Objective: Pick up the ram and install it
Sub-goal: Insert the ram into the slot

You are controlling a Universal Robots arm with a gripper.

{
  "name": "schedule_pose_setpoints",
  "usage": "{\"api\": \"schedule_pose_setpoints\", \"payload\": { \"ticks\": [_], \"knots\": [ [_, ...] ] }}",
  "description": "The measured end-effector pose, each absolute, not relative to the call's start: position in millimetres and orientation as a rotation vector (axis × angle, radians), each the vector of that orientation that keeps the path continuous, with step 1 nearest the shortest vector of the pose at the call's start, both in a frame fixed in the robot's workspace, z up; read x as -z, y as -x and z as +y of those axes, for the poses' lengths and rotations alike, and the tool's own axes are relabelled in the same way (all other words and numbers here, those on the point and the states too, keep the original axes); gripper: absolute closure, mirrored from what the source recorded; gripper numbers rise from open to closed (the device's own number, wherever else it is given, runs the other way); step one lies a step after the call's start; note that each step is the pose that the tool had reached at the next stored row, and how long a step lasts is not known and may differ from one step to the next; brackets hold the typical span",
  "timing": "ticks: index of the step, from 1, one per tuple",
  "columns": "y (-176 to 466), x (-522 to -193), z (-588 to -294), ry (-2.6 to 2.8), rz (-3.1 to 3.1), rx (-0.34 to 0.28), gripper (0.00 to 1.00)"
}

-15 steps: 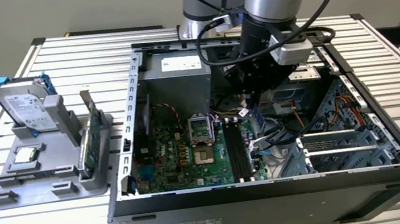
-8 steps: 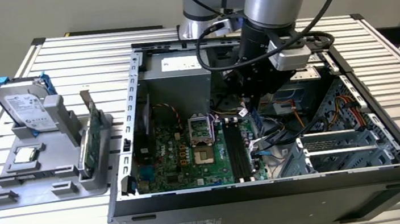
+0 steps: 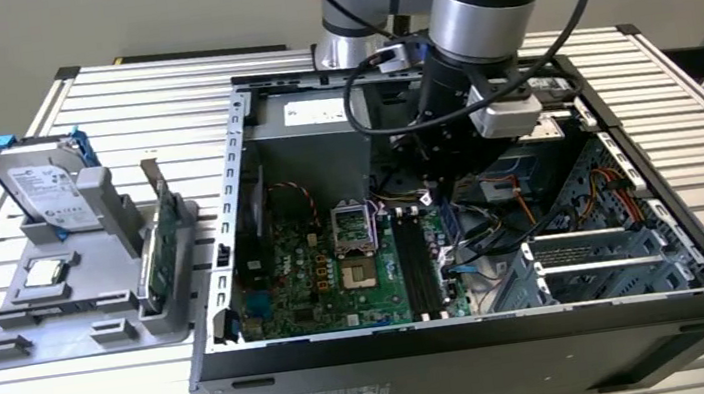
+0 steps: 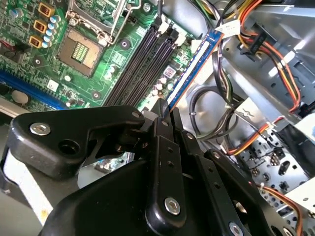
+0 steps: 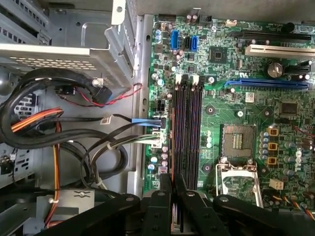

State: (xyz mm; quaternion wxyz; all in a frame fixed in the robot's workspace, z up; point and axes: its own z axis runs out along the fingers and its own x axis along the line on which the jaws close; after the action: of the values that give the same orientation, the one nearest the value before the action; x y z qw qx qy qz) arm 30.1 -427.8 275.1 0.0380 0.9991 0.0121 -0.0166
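You see the open computer case (image 3: 475, 323) at the exterior view's centre and right, the motherboard (image 3: 322, 281) inside it, the arm above, the parts tray (image 3: 86, 330) at left.

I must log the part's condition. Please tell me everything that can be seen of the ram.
The ram is a thin, narrow blue board seen nearly edge-on in the second wrist view, with a pale strip along one long side. It looks rigid, like circuit board. One end sits between the black fingers of the gripper, which are closed on it. It hangs inside the case above the motherboard, beside the black slots, not yet seated in one.
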Motion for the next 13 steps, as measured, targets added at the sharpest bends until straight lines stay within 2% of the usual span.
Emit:
{"api": "schedule_pose_setpoints", "payload": {
  "ticks": [13],
  "knots": [
    [-30.1,-260.5,-436.7,-3.065,0.019,0.07,1.0]
  ]
}}
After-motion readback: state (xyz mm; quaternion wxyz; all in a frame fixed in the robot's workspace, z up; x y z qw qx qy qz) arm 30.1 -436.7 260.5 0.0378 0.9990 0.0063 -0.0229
